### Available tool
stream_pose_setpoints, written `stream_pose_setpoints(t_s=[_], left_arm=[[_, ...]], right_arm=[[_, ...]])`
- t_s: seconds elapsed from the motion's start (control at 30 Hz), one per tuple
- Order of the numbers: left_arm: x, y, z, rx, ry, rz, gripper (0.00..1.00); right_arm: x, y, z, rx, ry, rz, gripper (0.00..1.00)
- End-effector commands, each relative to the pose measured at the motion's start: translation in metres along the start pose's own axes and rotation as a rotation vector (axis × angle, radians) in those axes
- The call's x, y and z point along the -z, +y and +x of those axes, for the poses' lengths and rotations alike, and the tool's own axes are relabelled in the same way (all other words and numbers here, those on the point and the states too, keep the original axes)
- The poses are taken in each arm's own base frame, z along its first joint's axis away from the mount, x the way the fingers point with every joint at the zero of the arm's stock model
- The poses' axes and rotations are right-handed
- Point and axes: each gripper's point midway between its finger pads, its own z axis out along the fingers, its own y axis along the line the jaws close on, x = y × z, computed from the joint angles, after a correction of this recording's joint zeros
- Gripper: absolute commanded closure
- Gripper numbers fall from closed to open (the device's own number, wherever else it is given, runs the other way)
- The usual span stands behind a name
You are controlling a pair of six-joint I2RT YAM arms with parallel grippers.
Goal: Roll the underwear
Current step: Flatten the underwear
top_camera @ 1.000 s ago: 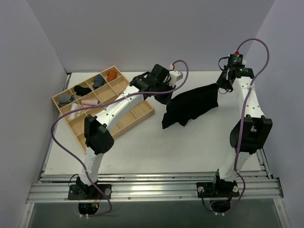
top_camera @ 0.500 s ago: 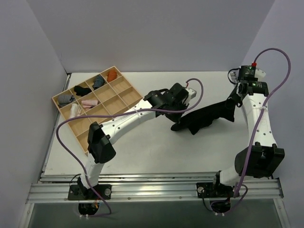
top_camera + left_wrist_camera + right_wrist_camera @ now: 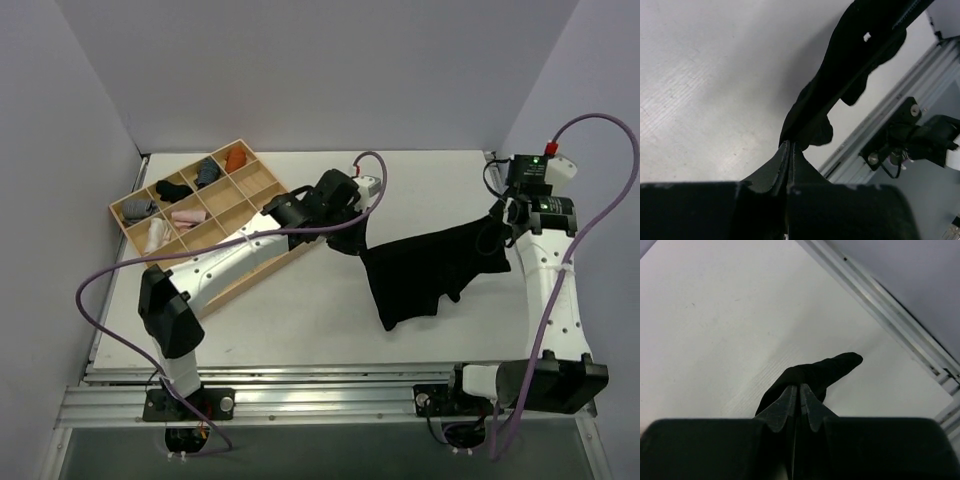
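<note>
Barely begun: underwear spread, nothing rolled

Over the table point(image 3: 300, 320), right of centre, the underwear point(image 3: 425, 270) hangs stretched between both arms. The left gripper point(image 3: 353, 240) is pinched tight on its left corner, the right gripper point(image 3: 497, 233) likewise on the right. No roll shows; laying it down and all the rolling remain, I judge.

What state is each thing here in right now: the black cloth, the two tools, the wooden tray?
underwear, unrolled, stretched between both tools, lower part hanging down.
left tool, shut on one corner of the underwear.
right tool, shut on the opposite corner.
wooden tray, flat on the table, some compartments filled, others bare.
</note>
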Motion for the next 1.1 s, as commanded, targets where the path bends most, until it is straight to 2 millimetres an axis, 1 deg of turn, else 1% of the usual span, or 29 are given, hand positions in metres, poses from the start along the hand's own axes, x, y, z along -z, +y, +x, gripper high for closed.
stream_pose_setpoints(t_s=[0.0,0.03,0.07,0.1,0.17,0.2,0.23,0.27,0.3,0.33,0.37,0.4,0.47,0.5,0.57,0.6,0.63,0.67,0.7,0.73,0.77,0.83,0.87,0.93,0.97,1.03,1.07], left_arm=[[-0.042,0.052,0.023,0.031,0.115,-0.029,0.98],[-0.05,0.054,0.027,0.017,0.133,0.003,0.98],[-0.058,0.064,0.027,0.024,0.138,0.004,0.98],[-0.073,0.073,0.036,0.032,0.176,-0.002,0.98],[-0.085,0.087,0.038,0.039,0.193,-0.012,0.98],[-0.097,0.1,0.044,0.056,0.216,-0.023,0.98],[-0.102,0.106,0.044,0.06,0.217,-0.027,0.98],[-0.113,0.115,0.049,0.07,0.236,-0.038,0.98],[-0.117,0.124,0.05,0.076,0.244,-0.054,0.98],[-0.118,0.132,0.056,0.079,0.276,-0.084,0.98],[-0.12,0.143,0.055,0.077,0.281,-0.133,0.98],[-0.125,0.151,0.051,0.079,0.276,-0.156,0.98],[-0.128,0.162,0.045,0.088,0.256,-0.189,0.98],[-0.131,0.166,0.038,0.096,0.241,-0.192,0.98],[-0.133,0.178,0.029,0.133,0.225,-0.215,0.95],[-0.139,0.186,0.031,0.148,0.235,-0.227,0.92],[-0.137,0.189,0.02,0.162,0.218,-0.234,0.82],[-0.138,0.193,0.02,0.171,0.221,-0.245,0.78],[-0.136,0.193,0.016,0.171,0.21,-0.248,0.76],[-0.133,0.192,0.011,0.166,0.199,-0.249,0.69],[-0.126,0.188,0.003,0.16,0.175,-0.247,0.65],[-0.116,0.181,-0.006,0.154,0.152,-0.235,0.61],[-0.106,0.171,-0.013,0.144,0.128,-0.226,0.58],[-0.097,0.161,-0.017,0.131,0.11,-0.226,0.54],[-0.09,0.153,-0.016,0.124,0.104,-0.221,0.53],[-0.091,0.132,-0.011,0.116,0.101,-0.178,0.53],[-0.089,0.125,-0.002,0.113,0.115,-0.17,0.53]], right_arm=[[-0.051,0.04,0.015,-0.034,-0.008,-0.051,1.0],[-0.063,0.047,0.034,-0.018,0.031,-0.066,1.0],[-0.071,0.057,0.043,-0.03,0.041,-0.08,1.0],[-0.084,0.072,0.056,-0.017,0.061,-0.093,1.0],[-0.104,0.081,0.081,-0.006,0.11,-0.092,1.0],[-0.117,0.096,0.097,0.02,0.131,-0.105,1.0],[-0.122,0.106,0.11,0.047,0.149,-0.116,1.0],[-0.128,0.114,0.112,0.057,0.152,-0.12,1.0],[-0.143,0.119,0.124,0.076,0.176,-0.107,1.0],[-0.149,0.125,0.128,0.084,0.185,-0.109,1.0],[-0.155,0.131,0.131,0.091,0.196,-0.116,1.0],[-0.167,0.14,0.134,0.104,0.211,-0.12,1.0],[-0.178,0.151,0.136,0.116,0.223,-0.124,1.0],[-0.188,0.161,0.137,0.123,0.236,-0.133,1.0],[-0.196,0.174,0.139,0.138,0.254,-0.161,1.0],[-0.204,0.182,0.137,0.145,0.265,-0.164,1.0],[-0.207,0.188,0.139,0.159,0.278,-0.179,0.97],[-0.207,0.192,0.14,0.173,0.295,-0.192,0.94],[-0.21,0.202,0.135,0.177,0.296,-0.216,0.9],[-0.208,0.206,0.135,0.201,0.308,-0.244,0.82],[-0.206,0.206,0.134,0.214,0.318,-0.241,0.79],[-0.2,0.206,0.122,0.217,0.301,-0.247,0.74],[-0.197,0.205,0.12,0.215,0.304,-0.252,0.72],[-0.191,0.197,0.115,0.204,0.326,-0.251,0.66],[-0.188,0.194,0.115,0.206,0.34,-0.255,0.66],[-0.177,0.182,0.112,0.222,0.354,-0.239,0.66],[-0.173,0.172,0.123,0.235,0.389,-0.221,0.67]])
